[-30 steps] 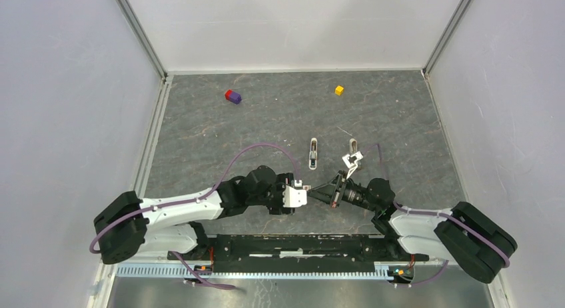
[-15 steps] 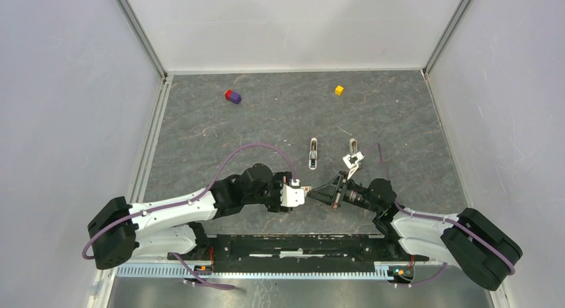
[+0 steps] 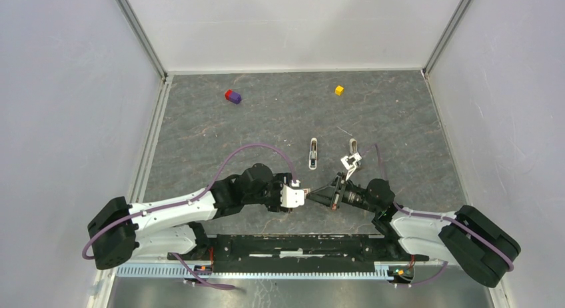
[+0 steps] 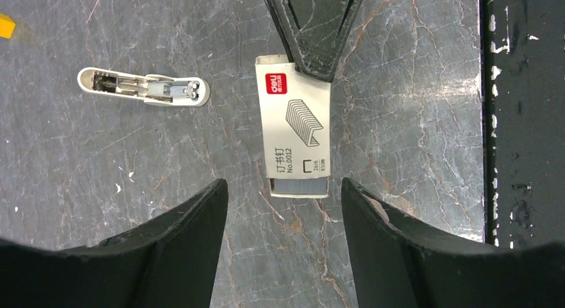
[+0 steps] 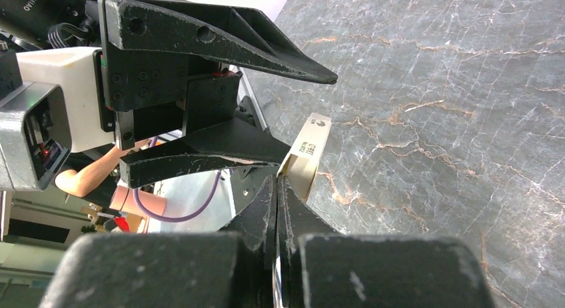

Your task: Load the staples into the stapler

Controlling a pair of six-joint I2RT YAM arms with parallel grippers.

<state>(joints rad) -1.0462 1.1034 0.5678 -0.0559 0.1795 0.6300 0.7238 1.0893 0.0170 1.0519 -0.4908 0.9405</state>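
Pinching the staple box (image 4: pixel 296 125) at twelve o'clock, the right gripper (image 4: pixel 313 68) hides that end, while the left gripper (image 4: pixel 283 188), unclenched, flanks its six o'clock end.

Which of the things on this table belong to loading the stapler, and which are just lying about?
Job in hand:
- stapler
- staple box, pinched by the right gripper; left gripper open, straddling its end
- second white piece, likely stapler-related

Lying about:
- yellow cube
- red-and-purple cube
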